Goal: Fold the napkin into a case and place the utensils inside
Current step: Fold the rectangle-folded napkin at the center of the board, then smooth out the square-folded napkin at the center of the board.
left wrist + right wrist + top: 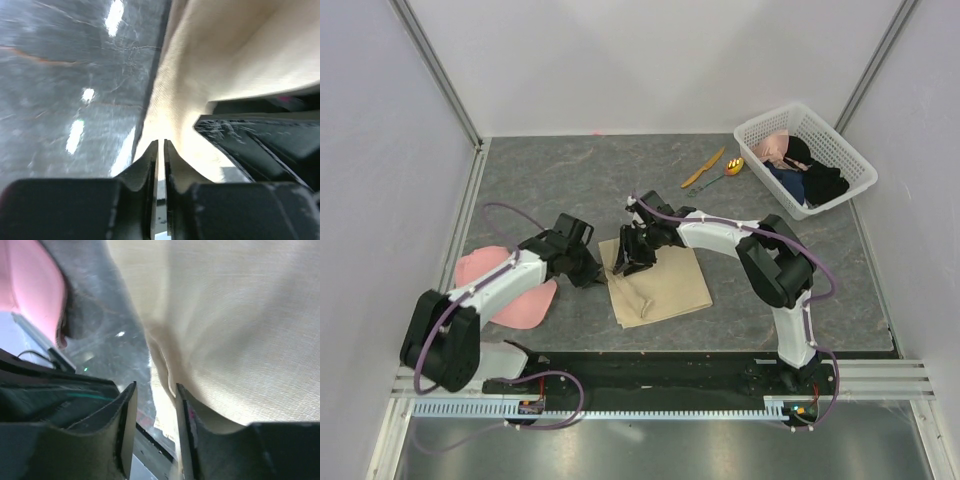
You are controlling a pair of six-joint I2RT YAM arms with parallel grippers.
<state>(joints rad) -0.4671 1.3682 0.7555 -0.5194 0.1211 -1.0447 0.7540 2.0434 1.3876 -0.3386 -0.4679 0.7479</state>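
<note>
A plain beige soft cloth napkin (665, 285) lies on the dark grey mottled surface (570, 170) just in front of the two arm bases, roughly square, with a loose fold along its left side. Both end effectors are at that left side.

The left end effector (594, 272) meets the napkin's left edge from outside. In the left wrist view its jaws are drawn almost together around a thin slit (160, 145), and the pale cloth (225, 50) runs right up to the tips and into the slit, but it is only seen behind the empty jaws.

The right end effector (633, 258) stands over the napkin's far left corner. In the right wrist view its jaws are parted (154, 390), straddling the cloth's edge, with the napkin (240, 330) spreading away to one side.

The small orange plastic knife (703, 168) and the small spoon with a yellow-orange bowl and thin green handle (728, 168) lie side by side, well apart from both end effectors, near a white plastic basket (842, 140).

A pink cap (490, 275) lies beside the left arm.
</note>
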